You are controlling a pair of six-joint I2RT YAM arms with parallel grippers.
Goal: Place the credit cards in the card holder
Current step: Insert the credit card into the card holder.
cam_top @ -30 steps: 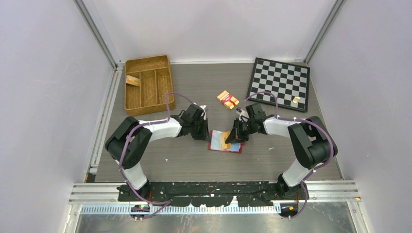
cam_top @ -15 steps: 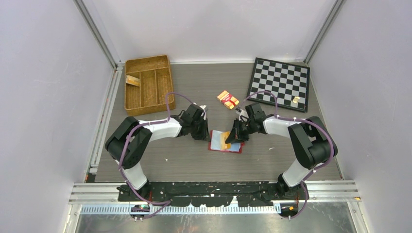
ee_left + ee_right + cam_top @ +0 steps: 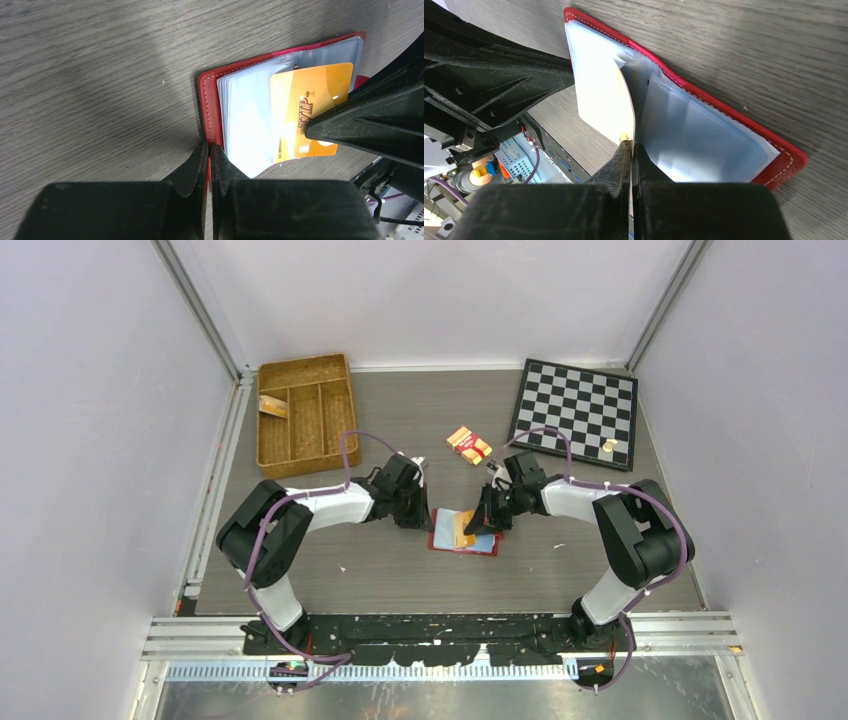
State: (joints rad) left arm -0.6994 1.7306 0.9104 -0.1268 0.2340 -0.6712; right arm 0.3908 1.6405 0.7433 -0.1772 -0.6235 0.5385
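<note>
1. The open card holder (image 3: 211, 95) lies on the counter (image 3: 100, 75), and its red edge is pinched at the tips of the closed left end effector (image 3: 209, 150).
2. One credit card (image 3: 601, 95) is gripped on edge by the closed right end effector (image 3: 630, 147), directly ahead of its tips, above the sleeves (image 3: 704, 145).
3. The card is best slid flat into a sleeve mouth.
4. Counted: one card, one holder.

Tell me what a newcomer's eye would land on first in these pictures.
The red card holder lies open at the middle of the table, with both arms bent over it. The right fingers pinch an orange card over its clear sleeves, while the left fingers clamp its red edge. Behind them, a chessboard sits far right and a wicker tray far left.
</note>
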